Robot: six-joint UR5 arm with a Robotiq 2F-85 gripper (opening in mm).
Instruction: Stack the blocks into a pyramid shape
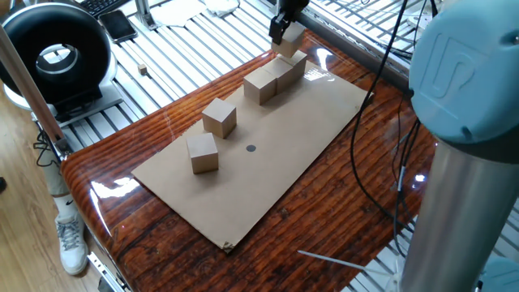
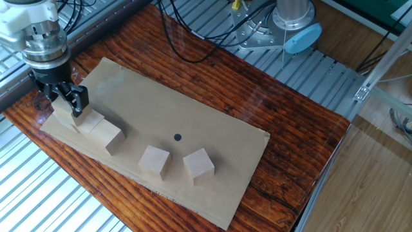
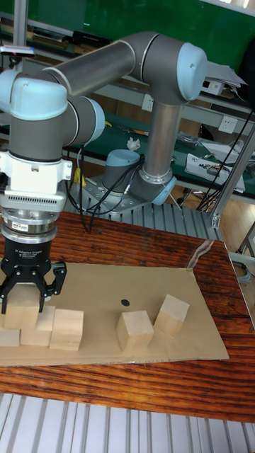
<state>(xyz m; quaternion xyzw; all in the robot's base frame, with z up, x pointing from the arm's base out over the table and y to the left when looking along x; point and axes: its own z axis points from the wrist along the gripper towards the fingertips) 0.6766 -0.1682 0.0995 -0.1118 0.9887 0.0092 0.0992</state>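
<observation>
A UR5 arm's gripper [image 3: 28, 291] clasps a wooden block [image 3: 22, 311] by two opposite faces above a row of three blocks [image 3: 66, 330] at one end of a cardboard sheet [image 2: 193, 113], itself laid on a glossy wooden table [image 2: 309, 138]. The held block sits over the seam between two blocks of that row, apparently resting on or just above them; the views do not settle whether it is touching down. Two loose blocks, one [image 2: 154, 160] just beside the other [image 2: 198, 164], lie near the sheet's middle, close to a small black dot [image 2: 177, 136], well apart from the row. Six blocks can be counted across the views. The build looks to be starting its second tier, with the loose pair yet to be placed. The cubes appear light, rigid and sharp-edged, with plain unfinished faces that should give the fingers [image 2: 80, 98] good friction, so slipping seems unlikely; a square pinch across two parallel sides, near mid-height, would best keep a block level. The likelier hazard is nudging the base row out of line when setting down or letting go, since the blocks rest loose on smooth cardboard.
</observation>
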